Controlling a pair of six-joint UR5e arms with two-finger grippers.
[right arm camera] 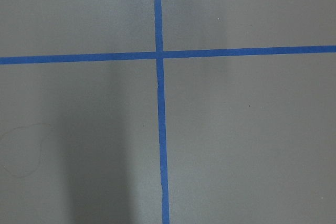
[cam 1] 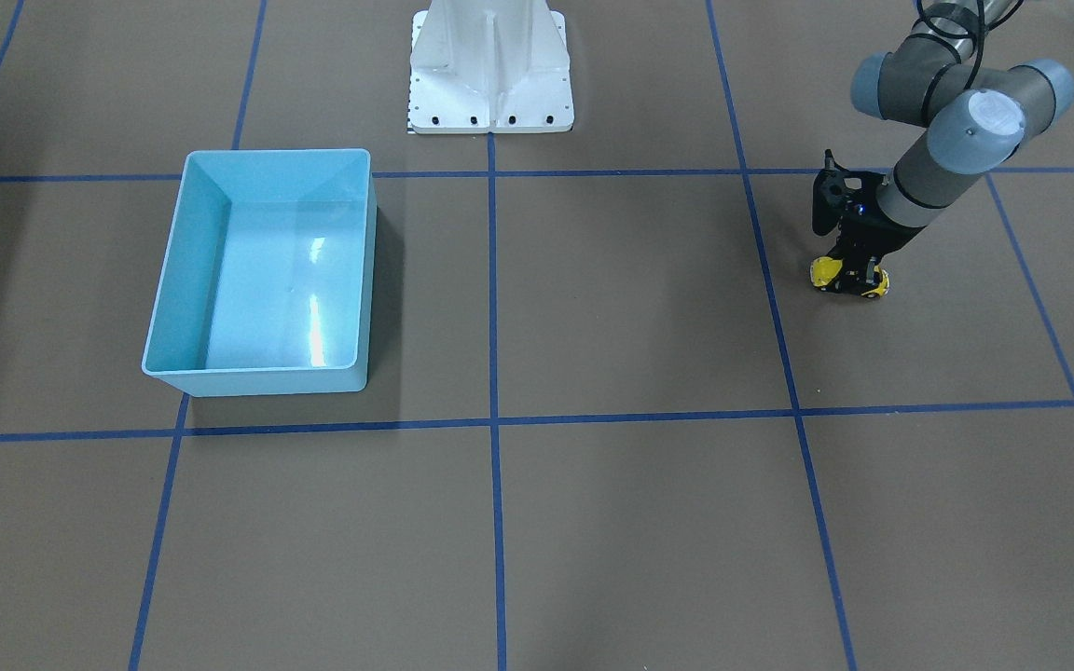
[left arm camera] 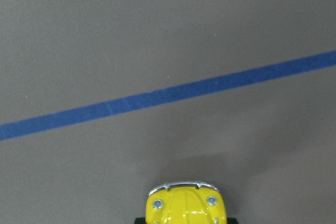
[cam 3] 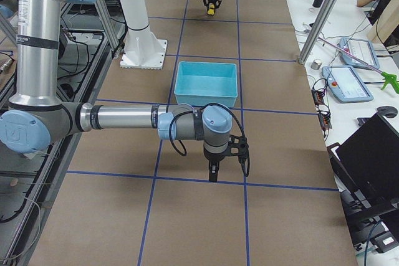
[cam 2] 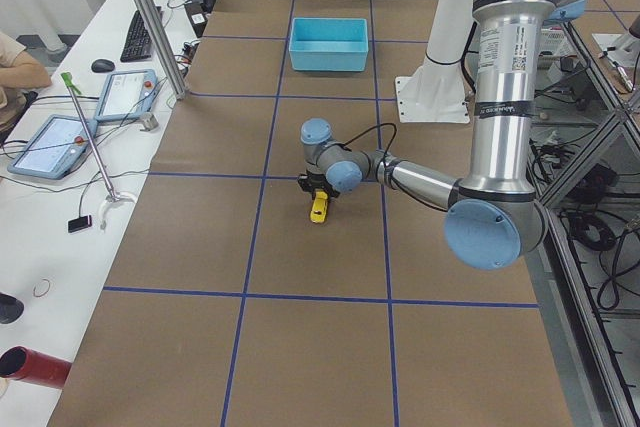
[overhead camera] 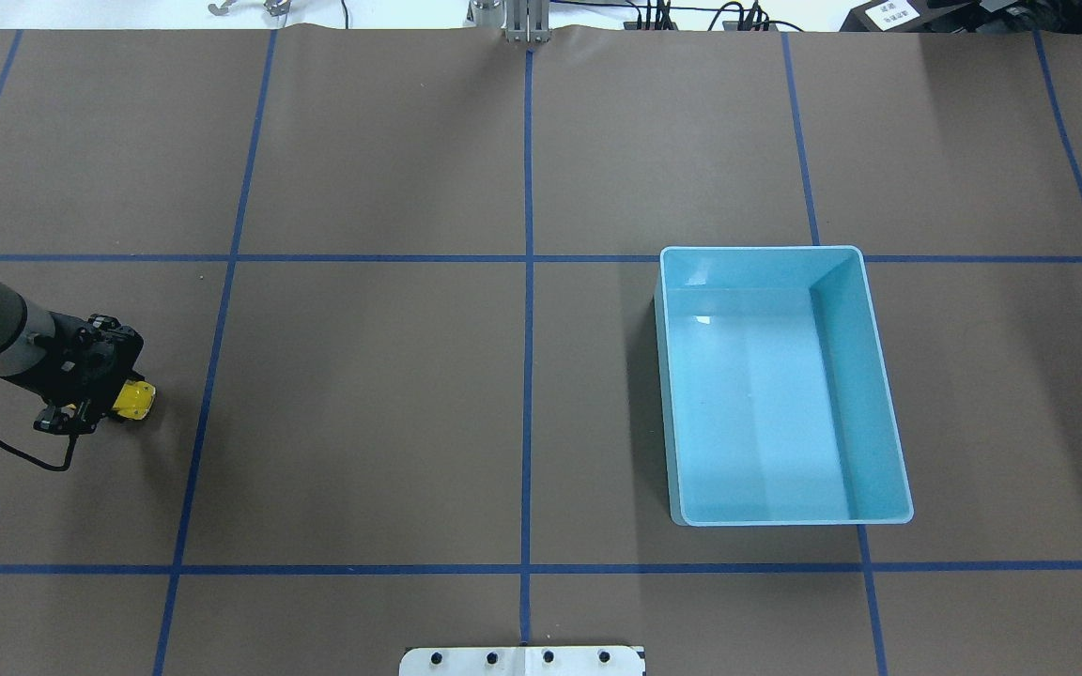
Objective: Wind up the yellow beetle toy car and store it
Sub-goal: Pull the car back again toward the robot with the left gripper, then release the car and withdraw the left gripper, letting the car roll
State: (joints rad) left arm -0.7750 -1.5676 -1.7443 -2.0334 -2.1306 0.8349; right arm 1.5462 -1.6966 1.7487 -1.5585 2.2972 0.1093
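Yellow beetle toy car (cam 1: 826,270), well apart from the bin (cam 1: 185,270), sits clamped in your left tool (cam 1: 852,280); whether your right tool (cam 3: 213,172) is apart or together cannot be told.

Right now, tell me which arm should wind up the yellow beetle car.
Left. The left gripper straddles the yellow beetle toy car on the table. The right gripper hangs over bare table on the other side of the light blue bin, far from the car.

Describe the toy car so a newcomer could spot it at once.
Start at the light blue bin, then cross the brown table to the opposite end, where the left gripper reaches down. The toy car sits in its grip: tiny, rounded and bright yellow, the only yellow thing on the table.
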